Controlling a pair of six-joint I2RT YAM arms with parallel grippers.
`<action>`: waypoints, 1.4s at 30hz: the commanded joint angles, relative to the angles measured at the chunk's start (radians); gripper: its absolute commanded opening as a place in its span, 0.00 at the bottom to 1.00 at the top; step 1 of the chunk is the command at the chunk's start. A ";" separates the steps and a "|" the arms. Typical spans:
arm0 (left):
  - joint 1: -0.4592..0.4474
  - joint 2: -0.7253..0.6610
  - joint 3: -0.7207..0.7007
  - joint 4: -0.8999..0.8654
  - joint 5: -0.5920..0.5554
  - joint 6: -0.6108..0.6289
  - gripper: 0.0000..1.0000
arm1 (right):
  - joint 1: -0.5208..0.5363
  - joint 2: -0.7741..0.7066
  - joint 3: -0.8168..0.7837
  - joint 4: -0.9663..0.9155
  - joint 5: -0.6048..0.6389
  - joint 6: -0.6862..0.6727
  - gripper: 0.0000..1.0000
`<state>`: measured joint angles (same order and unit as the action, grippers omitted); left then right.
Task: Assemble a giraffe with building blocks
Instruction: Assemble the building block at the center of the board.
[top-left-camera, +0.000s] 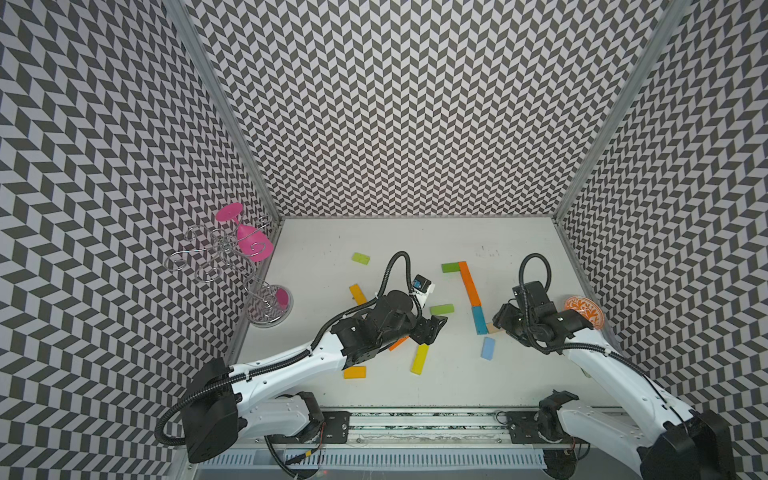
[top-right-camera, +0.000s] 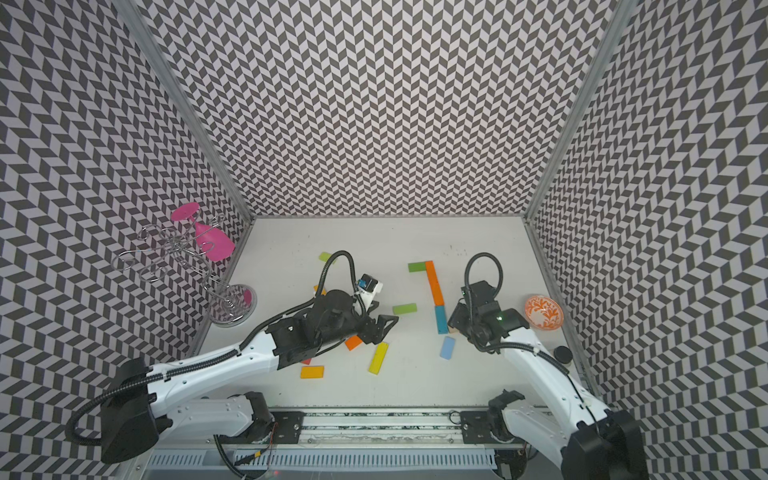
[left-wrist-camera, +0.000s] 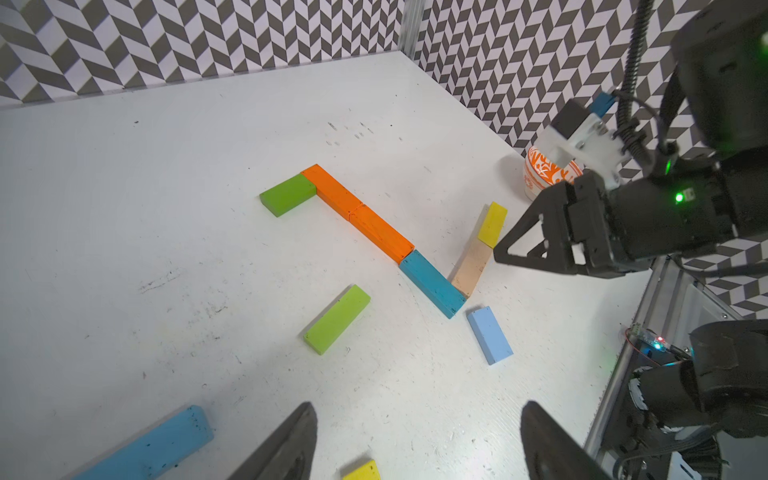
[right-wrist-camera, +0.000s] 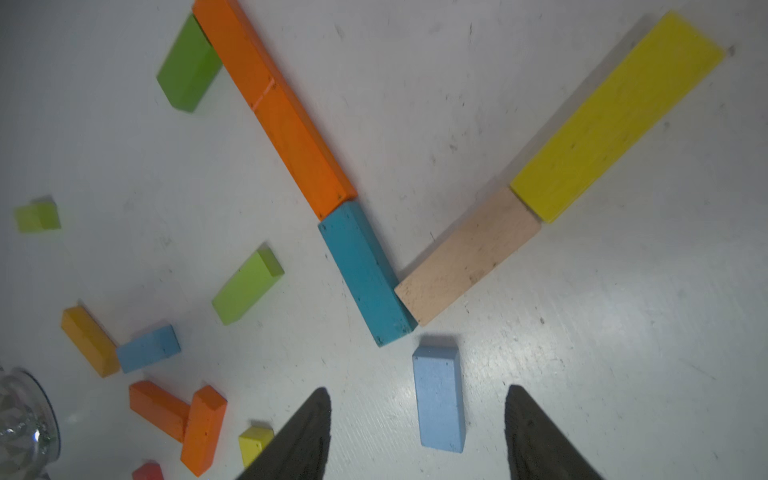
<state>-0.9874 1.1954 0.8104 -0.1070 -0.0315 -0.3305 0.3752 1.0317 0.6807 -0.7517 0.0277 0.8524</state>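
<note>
The giraffe shape lies flat on the table: a green block (left-wrist-camera: 286, 195), two orange blocks (left-wrist-camera: 357, 212) in line, a teal block (left-wrist-camera: 432, 282), then a plain wooden block (left-wrist-camera: 471, 268) and a yellow block (left-wrist-camera: 492, 224) branching off. In both top views my right arm hides the yellow one. My right gripper (right-wrist-camera: 417, 390) is open well above the table beside the teal block (top-left-camera: 479, 320). A light blue block (right-wrist-camera: 438, 399) lies on the table below it. My left gripper (left-wrist-camera: 419, 405) is open and empty over loose blocks left of centre (top-left-camera: 434, 328).
Loose blocks lie around: light green (top-left-camera: 441, 309), green (top-left-camera: 361, 258), yellow (top-left-camera: 419, 359), amber (top-left-camera: 354, 372) and orange (top-left-camera: 398, 343). An orange-patterned bowl (top-left-camera: 584, 318) sits by the right wall. A wire rack with pink glasses (top-left-camera: 232, 257) stands at the left wall.
</note>
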 joint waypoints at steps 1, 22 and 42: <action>0.004 -0.032 -0.023 -0.024 0.007 -0.033 0.78 | 0.062 -0.030 -0.026 -0.011 0.033 0.036 0.65; 0.002 -0.060 -0.054 -0.030 0.007 -0.060 0.77 | 0.263 0.204 -0.087 0.103 0.111 0.095 0.58; 0.002 -0.061 -0.061 -0.023 0.002 -0.057 0.77 | 0.263 0.311 -0.046 0.130 0.134 0.047 0.33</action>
<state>-0.9878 1.1553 0.7601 -0.1364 -0.0307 -0.3798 0.6331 1.3296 0.6186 -0.6441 0.1452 0.9043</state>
